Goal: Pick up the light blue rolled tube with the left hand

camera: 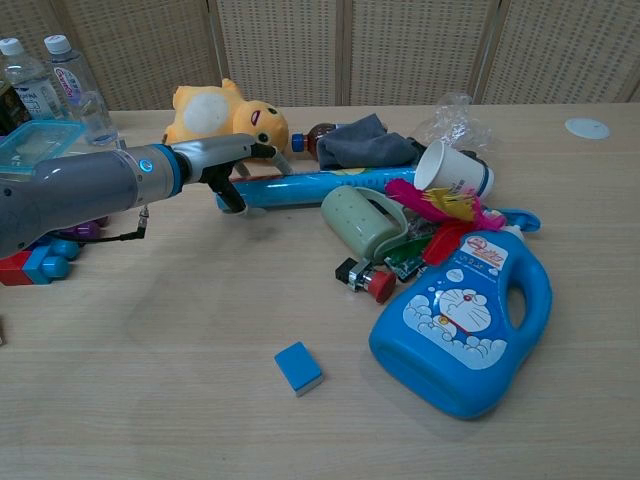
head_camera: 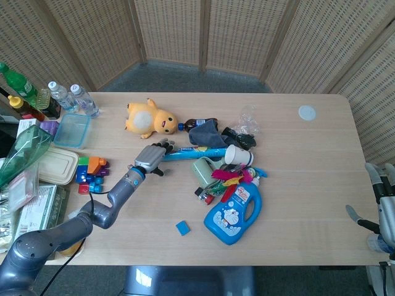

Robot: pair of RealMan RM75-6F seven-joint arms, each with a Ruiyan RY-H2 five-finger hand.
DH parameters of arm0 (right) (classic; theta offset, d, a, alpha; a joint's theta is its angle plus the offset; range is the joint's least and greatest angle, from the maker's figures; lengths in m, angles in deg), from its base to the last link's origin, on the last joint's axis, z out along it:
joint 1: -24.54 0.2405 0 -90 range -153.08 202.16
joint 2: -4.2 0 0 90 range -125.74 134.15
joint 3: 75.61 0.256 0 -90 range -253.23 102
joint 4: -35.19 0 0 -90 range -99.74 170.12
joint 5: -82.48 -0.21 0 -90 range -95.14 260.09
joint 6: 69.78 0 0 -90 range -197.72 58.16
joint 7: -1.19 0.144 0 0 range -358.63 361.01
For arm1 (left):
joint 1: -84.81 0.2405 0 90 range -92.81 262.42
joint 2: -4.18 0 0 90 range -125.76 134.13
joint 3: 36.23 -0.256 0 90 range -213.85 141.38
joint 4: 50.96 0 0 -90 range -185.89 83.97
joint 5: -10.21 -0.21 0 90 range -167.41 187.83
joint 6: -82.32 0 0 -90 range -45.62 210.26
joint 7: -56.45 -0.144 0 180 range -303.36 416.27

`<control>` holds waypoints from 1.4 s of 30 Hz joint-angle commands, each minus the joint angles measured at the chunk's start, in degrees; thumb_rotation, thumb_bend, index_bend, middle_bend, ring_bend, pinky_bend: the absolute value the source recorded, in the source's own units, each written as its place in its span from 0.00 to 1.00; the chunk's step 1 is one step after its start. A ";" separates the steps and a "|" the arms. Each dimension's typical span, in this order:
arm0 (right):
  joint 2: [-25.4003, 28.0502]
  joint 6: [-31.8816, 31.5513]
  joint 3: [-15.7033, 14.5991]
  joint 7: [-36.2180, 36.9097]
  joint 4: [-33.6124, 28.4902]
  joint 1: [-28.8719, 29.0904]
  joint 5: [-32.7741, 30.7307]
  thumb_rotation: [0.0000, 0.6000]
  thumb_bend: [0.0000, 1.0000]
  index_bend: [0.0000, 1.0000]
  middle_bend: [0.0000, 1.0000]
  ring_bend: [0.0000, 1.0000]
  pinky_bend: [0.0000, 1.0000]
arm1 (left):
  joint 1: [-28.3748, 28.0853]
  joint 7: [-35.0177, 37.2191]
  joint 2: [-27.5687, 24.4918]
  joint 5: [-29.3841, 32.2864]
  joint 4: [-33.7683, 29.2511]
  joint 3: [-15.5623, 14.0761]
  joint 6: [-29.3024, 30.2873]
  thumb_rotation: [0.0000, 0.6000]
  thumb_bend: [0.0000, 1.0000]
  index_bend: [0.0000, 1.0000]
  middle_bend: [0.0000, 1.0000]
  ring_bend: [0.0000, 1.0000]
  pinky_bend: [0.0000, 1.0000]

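The light blue rolled tube (head_camera: 199, 152) (camera: 325, 184) lies across the table's middle, its right end tucked under the clutter pile. My left hand (head_camera: 152, 158) (camera: 226, 166) grips the tube's left end, fingers curled over the top and the thumb beneath. That end sits just in front of the yellow plush (head_camera: 148, 117) (camera: 222, 114). My right hand (head_camera: 384, 208) hangs beyond the table's right edge, fingers spread, holding nothing; the chest view does not show it.
Against the tube lie a grey cloth (camera: 364, 141), a paper cup (camera: 455, 170) and a green mug (camera: 362, 221); a blue Doraemon bottle (camera: 462, 329) lies in front of the pile. A small blue block (camera: 299, 367) sits near the front. Toy blocks (head_camera: 91, 171), containers and bottles (head_camera: 74, 97) crowd the left side.
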 commanded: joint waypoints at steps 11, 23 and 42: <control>0.13 0.39 0.19 0.22 -0.29 0.11 0.03 0.84 0.24 0.04 0.16 0.00 0.00 | 2.49 2.44 -2.28 -0.70 -2.74 0.59 4.86 1.00 0.37 0.18 0.03 0.00 0.09; 0.57 -0.58 0.07 0.66 -0.56 -0.87 -0.08 0.84 0.24 0.04 0.16 0.00 0.00 | 1.22 1.58 2.24 0.85 2.89 0.46 1.08 1.00 0.37 0.17 0.03 0.00 0.03; 1.02 -2.23 0.13 3.42 0.60 -2.42 -0.23 0.83 0.24 0.04 0.16 0.00 0.00 | 1.66 0.79 9.07 -0.52 8.90 0.51 5.82 1.00 0.53 0.46 0.31 0.30 0.50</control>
